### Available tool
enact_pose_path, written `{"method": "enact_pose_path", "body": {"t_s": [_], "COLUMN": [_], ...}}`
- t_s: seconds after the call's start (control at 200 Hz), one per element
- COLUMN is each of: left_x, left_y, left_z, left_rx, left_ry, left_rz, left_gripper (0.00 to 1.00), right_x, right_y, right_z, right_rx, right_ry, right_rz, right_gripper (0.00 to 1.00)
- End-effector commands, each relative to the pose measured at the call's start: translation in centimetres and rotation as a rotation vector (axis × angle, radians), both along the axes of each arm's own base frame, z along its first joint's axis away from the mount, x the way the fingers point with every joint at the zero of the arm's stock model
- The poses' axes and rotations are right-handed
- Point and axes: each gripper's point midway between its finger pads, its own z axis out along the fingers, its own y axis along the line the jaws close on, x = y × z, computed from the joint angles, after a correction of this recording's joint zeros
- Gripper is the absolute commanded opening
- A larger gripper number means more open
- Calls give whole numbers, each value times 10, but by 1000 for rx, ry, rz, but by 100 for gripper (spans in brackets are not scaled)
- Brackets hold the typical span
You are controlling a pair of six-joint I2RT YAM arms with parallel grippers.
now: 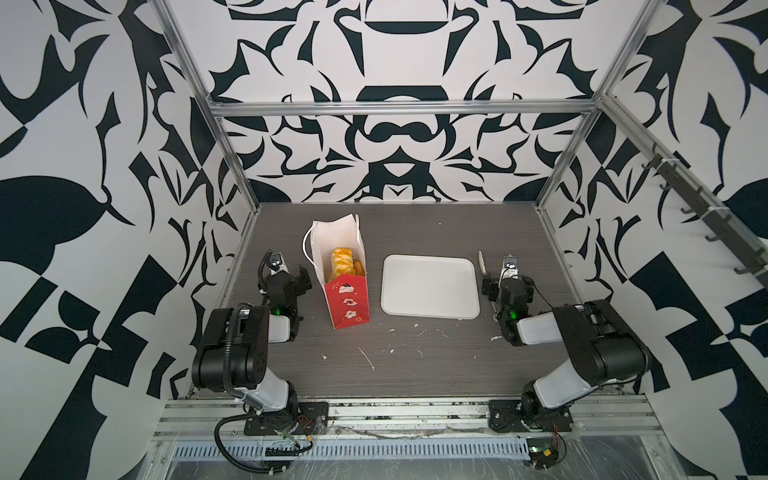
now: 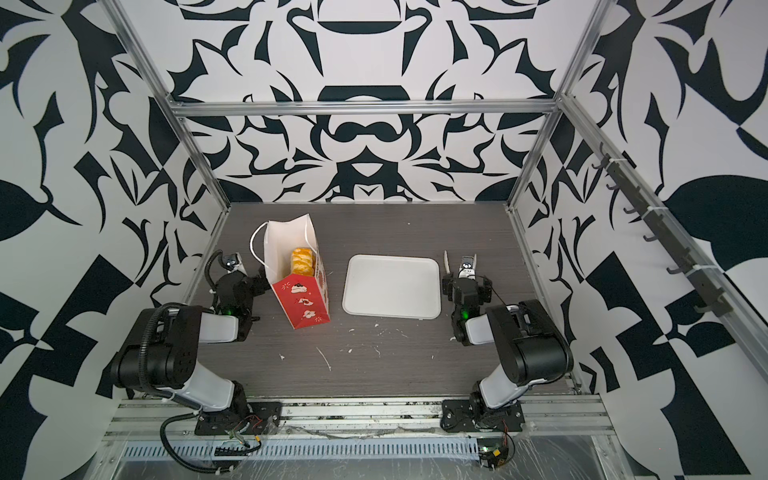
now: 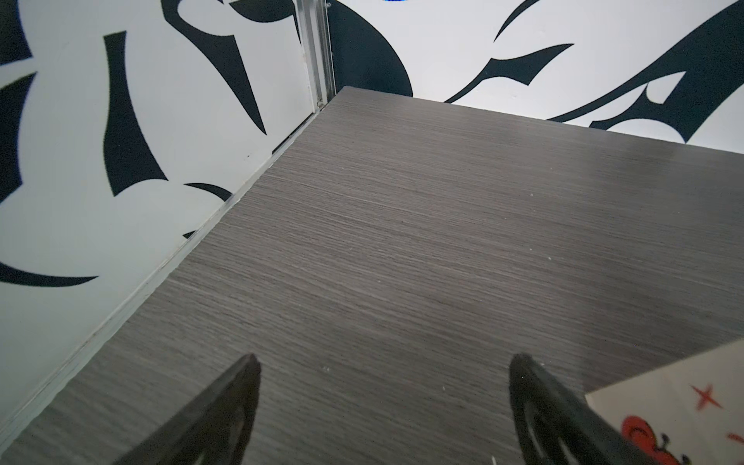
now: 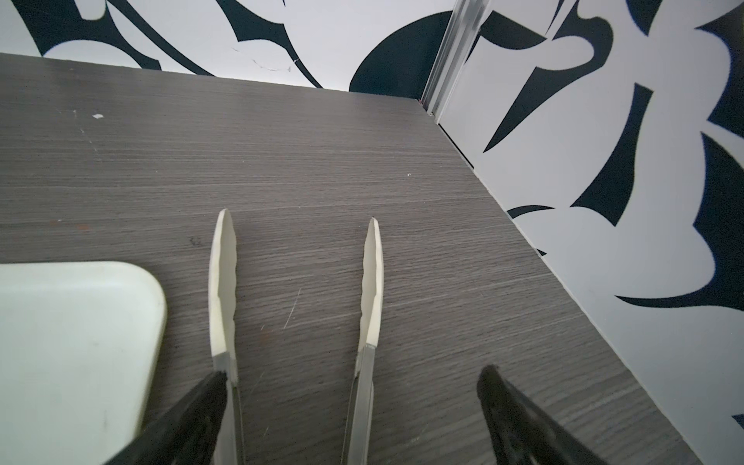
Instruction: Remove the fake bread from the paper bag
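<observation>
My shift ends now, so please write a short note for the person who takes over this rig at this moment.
Left gripper: open, holds nothing, over the table beside the paper bag.
Right gripper: open; white-tipped tongs reach out between its jaws, not clamped.
The paper bag stands upright, mouth open, left of the white tray. The fake bread is inside; the number of pieces cannot be told.
Done: nothing is out yet; no bread on the tray.
Left: take all the bread out of the bag.
</observation>
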Motion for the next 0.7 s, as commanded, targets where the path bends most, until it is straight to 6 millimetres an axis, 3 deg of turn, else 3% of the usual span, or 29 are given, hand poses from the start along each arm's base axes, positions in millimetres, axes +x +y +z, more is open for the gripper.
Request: {"method": "enact_pose_path", "body": {"t_s": [0.0,0.125,0.25,0.355,0.495,0.695], "left_x": [-10,-22,-30,-37,-61,-110], "left_y": [7,16,11,3,-9,-54], "left_z": [15,54,132,177,216,252], "left_rx": [-17,3,-32,-71,-174,-364], "left_ry": [-38,-70,-283,-303,-292,-179], "left_rz": [51,128,112,99,95,-128], "left_gripper": [90,87,88,88,86,78], "right_x": [5,-2,-3,-1,-3,-13], "right_y": [1,3,14,29,45,55], "right_z": [27,53,88,124,155,156], "right_rx": [6,-45,-84,-64,-10,40], "right_ry": [-63,-93,-143,-131,-112,-51], "right_rz": [-14,-57,-75,-61,12,80], "right_gripper": [98,99,100,100,100,100]}}
